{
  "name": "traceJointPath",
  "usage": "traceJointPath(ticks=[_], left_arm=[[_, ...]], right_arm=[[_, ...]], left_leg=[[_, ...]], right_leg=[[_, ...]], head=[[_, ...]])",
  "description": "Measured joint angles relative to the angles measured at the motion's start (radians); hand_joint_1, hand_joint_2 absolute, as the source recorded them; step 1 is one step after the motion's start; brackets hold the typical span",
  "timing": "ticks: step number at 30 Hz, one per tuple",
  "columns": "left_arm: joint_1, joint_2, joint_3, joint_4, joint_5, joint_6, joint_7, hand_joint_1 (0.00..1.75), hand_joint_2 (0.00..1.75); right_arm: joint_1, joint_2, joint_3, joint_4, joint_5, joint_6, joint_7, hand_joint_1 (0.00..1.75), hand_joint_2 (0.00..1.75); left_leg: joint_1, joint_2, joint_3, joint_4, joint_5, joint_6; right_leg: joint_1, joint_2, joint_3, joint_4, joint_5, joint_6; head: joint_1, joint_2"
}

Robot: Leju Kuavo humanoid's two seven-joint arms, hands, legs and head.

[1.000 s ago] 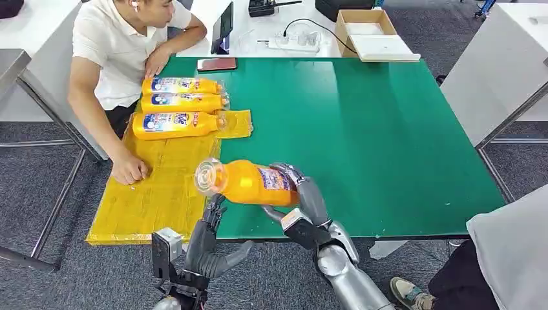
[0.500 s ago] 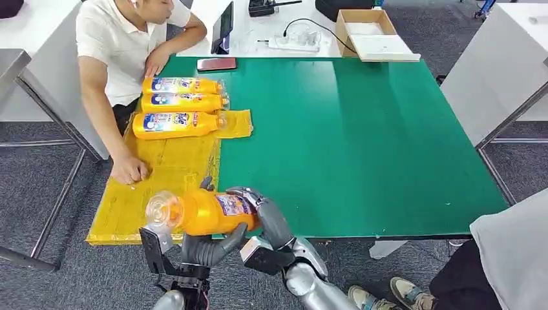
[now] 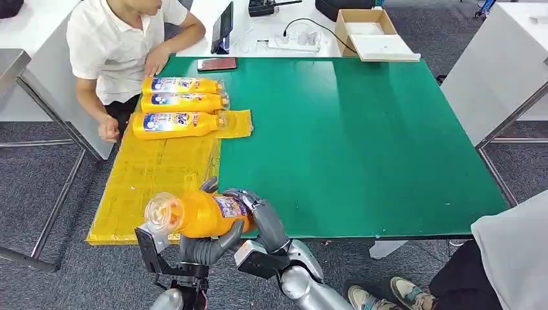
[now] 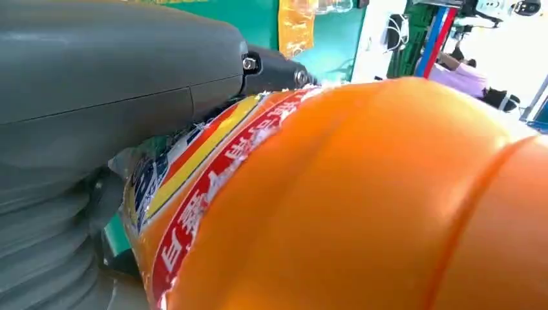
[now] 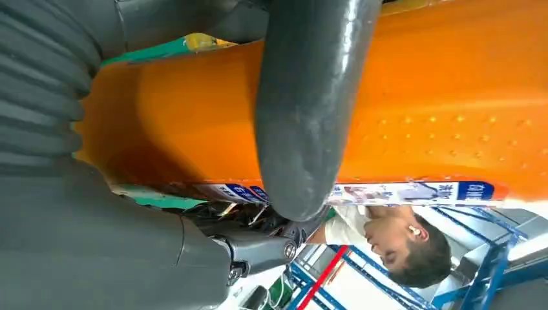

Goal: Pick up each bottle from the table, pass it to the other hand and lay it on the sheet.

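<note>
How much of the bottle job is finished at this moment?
Done: three bottles lie side by side on the yellow sheet. In hand: a fourth orange bottle is at the handover, the right hand and the left hand both on it. Left: release and lay it down. No other bottle waits on the green table.

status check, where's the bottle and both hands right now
Both hands on the orange bottle: right hand grips its base end, left hand cups beneath. Over the table's near edge. Yellow sheet nearby, three bottles laid.
</note>
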Motion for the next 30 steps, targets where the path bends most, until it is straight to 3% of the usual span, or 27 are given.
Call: traceJointPath(ticks=[2, 3, 4, 6, 7, 12, 20, 24, 30], left_arm=[[0.0, 0.0, 0.002, 0.0, 0.001, -0.002, 0.0, 1.75, 1.75], [0.0, 0.0, 0.004, 0.0, 0.004, -0.003, -0.003, 1.75, 1.75], [0.001, 0.0, 0.006, 0.0, 0.01, -0.004, -0.009, 1.75, 1.75], [0.002, 0.0, 0.009, -0.003, 0.023, -0.005, -0.018, 1.75, 1.75], [0.004, 0.0, 0.014, -0.008, 0.033, -0.006, -0.021, 1.75, 1.75], [0.006, 0.0, 0.044, -0.034, 0.114, -0.071, -0.014, 1.75, 1.75], [0.027, 0.0, 0.091, -0.067, 0.158, -0.084, -0.012, 1.75, 1.75], [0.026, 0.005, 0.15, -0.068, 0.045, 0.076, -0.006, 1.68, 1.75], [0.018, 0.027, 0.244, -0.021, -0.438, 0.362, -0.127, 1.73, 1.75]], right_arm=[[-0.001, 0.0, 0.001, 0.001, -0.002, 0.001, 0.0, 1.66, 1.75], [-0.001, 0.0, 0.002, 0.002, -0.005, 0.003, 0.0, 0.63, 1.75], [-0.002, 0.0, 0.004, 0.004, -0.01, 0.006, 0.0, 0.0, 1.75], [-0.004, 0.0, 0.009, 0.01, -0.026, 0.028, 0.006, 0.0, 1.75], [-0.005, 0.0, 0.013, 0.016, -0.037, 0.052, 0.008, 0.0, 0.0], [-0.005, 0.0, 0.035, 0.038, -0.078, 0.13, 0.008, 0.0, 0.0], [-0.004, 0.001, 0.04, 0.053, -0.111, 0.134, 0.023, 0.0, 0.0], [0.039, -0.004, 0.035, 0.048, -0.119, 0.106, 0.014, 0.0, 0.0], [0.138, -0.017, -0.037, -0.022, -0.096, 0.021, -0.03, 0.0, 0.0]], left_leg=[[0.0, 0.0, 0.0, 0.0, 0.0, 0.0], [0.0, 0.0, 0.0, 0.0, 0.0, 0.0], [0.0, 0.0, 0.0, 0.0, 0.0, 0.0], [0.0, 0.0, 0.0, 0.0, 0.0, 0.0], [0.0, 0.0, 0.0, 0.0, 0.0, 0.0], [0.0, 0.0, 0.0, 0.0, 0.0, 0.0], [0.0, 0.0, 0.0, 0.0, 0.0, 0.0], [0.0, 0.0, 0.0, 0.0, 0.0, 0.0], [0.0, 0.0, -0.001, 0.0, 0.0, 0.0]], right_leg=[[0.0, 0.0, 0.0, 0.0, 0.0, 0.0], [0.0, 0.0, 0.0, 0.0, 0.0, 0.0], [0.0, 0.0, 0.0, 0.0, 0.0, 0.0], [0.0, 0.0, 0.0, 0.0, 0.0, 0.0], [0.0, 0.0, 0.0, 0.0, 0.0, 0.0], [0.0, 0.0, 0.0, 0.0, 0.0, 0.0], [0.0, 0.0, 0.0, 0.0, 0.0, 0.0], [0.0, 0.0, 0.0, 0.0, 0.0, 0.0], [0.0, 0.0, -0.001, 0.0, 0.0, 0.0]], head=[[0.0, 0.0], [0.0, 0.0], [0.0, 0.0], [0.0, 0.0], [0.0, 0.0], [0.0, 0.0], [0.0, 0.0], [0.0, 0.0], [0.0, 0.0]])
